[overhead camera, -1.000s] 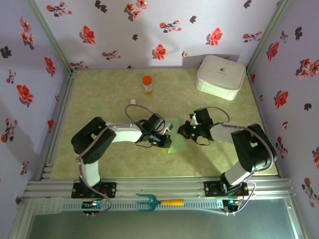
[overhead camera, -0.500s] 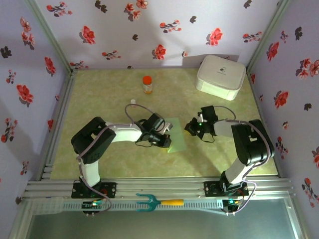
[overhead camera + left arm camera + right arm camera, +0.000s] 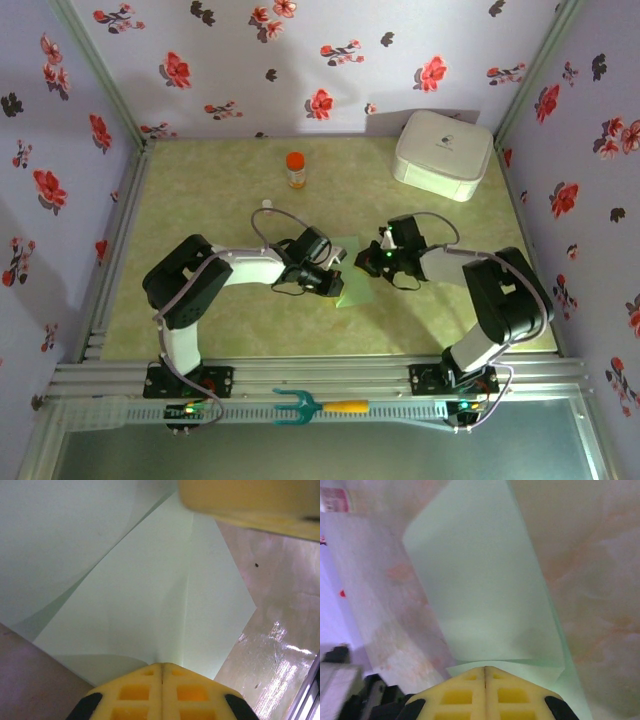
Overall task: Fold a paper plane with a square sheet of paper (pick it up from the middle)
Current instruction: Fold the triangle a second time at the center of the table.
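**Paper sheet lies mid-table with a gripper at each side**

Paper first: the pale green sheet of paper (image 3: 355, 288) sits near the middle of the table (image 3: 200, 200), partly folded, with the two arms reaching in towards it from opposite sides.

The left gripper (image 3: 332, 282) is at the sheet's left edge. From the left wrist, its yellow fingers (image 3: 135, 697) are pressed together with no gap. The paper (image 3: 150, 595) spreads out from their tips, and a crease runs straight up from the seam, so this gripper is clamped on the sheet. One flap curves up close to the lens at the upper left.

The right gripper (image 3: 368, 262) is at the sheet's right edge. From the right wrist, its fingers (image 3: 520, 700) are also closed tight, tips touching the paper (image 3: 485, 580), which shows a folded layer lying over a lower one. I cannot tell whether any paper is caught between them.

A white box (image 3: 443, 153) stands in the far right corner, well apart from the sheet. An orange-capped bottle (image 3: 295, 168) stands upright towards the back. A teal fork-shaped tool (image 3: 300, 405) lies on the rail at the near edge.
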`<state>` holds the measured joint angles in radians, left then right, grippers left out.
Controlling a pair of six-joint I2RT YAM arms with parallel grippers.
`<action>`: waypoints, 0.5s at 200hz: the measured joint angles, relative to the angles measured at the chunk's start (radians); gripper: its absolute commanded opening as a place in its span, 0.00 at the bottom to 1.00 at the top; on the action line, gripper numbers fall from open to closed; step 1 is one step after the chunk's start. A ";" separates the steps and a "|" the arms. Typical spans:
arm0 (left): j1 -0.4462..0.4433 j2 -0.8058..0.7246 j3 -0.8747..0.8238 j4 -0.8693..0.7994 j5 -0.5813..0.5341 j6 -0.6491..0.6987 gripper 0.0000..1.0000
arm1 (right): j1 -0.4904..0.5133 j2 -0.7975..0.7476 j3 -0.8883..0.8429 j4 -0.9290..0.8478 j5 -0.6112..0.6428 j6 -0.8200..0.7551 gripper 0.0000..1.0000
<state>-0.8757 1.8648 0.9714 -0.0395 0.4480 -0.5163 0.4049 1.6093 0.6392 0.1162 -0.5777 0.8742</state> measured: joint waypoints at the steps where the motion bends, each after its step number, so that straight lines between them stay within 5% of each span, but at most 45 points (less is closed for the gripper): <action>1: 0.000 0.000 0.000 0.000 0.000 0.000 0.00 | 0.000 0.002 0.000 0.000 0.000 0.000 0.00; 100: 0.013 -0.072 0.054 -0.040 -0.006 -0.134 0.00 | 0.013 -0.010 -0.115 0.145 0.061 0.140 0.00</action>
<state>-0.8627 1.7924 1.0256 -0.0792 0.4419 -0.6498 0.4183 1.5993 0.5240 0.2615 -0.5163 1.0138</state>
